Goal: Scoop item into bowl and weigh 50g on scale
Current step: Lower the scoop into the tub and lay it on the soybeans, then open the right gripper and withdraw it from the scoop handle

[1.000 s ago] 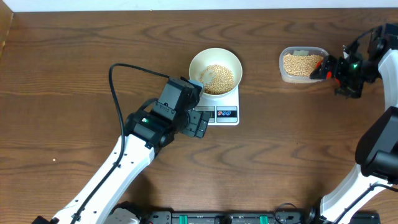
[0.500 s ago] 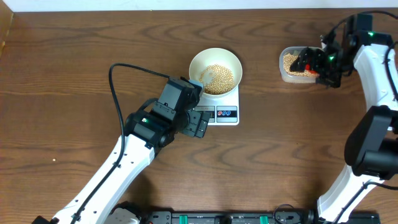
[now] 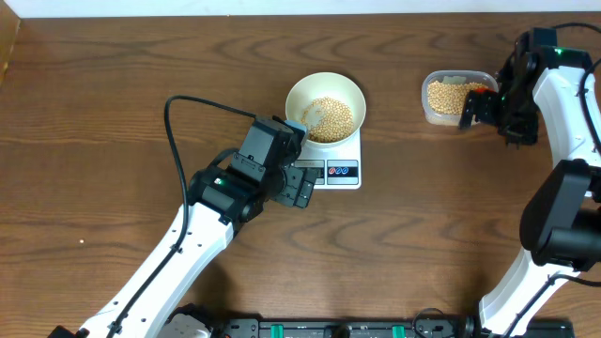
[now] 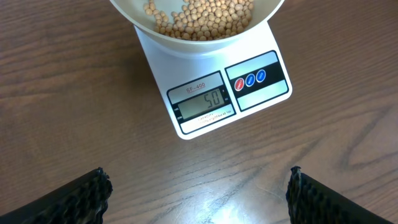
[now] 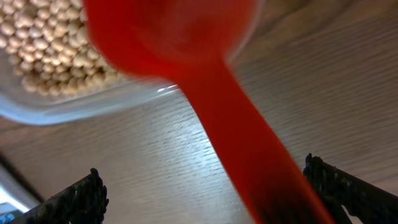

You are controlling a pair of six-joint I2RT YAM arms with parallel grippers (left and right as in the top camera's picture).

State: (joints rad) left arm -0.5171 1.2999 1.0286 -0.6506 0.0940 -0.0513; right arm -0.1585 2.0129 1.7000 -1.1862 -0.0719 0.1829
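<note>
Left gripper (image 4: pixel 198 180) hovers well above the worktop (image 3: pixel 113 94), fingers spread wide with nothing between them but bare wood. Straight ahead of it, close by, sits the scale (image 4: pixel 186 68), turned a little askew. Its display (image 4: pixel 204 102) is on the end nearest the gripper and reads 50. The red and blue buttons (image 4: pixel 250 79) are just to the right of the display. On the scale's far end stands the white bowl (image 3: pixel 349 86), holding a heap of tan beans (image 3: pixel 331 118).

Over on the other side, the right gripper (image 5: pixel 202 174) is also wide open. A red spoon (image 5: pixel 230 106), blurred, has its handle running down between the fingers, closer to the right-hand one, and wood shows in the gap on the left. Whether the handle presses on either finger, I cannot tell. The spoon's head lies ahead of this gripper, over the near edge of the clear container (image 5: pixel 74 109). That container sits just in front and to the left of the fingers, with more beans inside. Bowl and scale are well apart from this gripper, away across the worktop.
</note>
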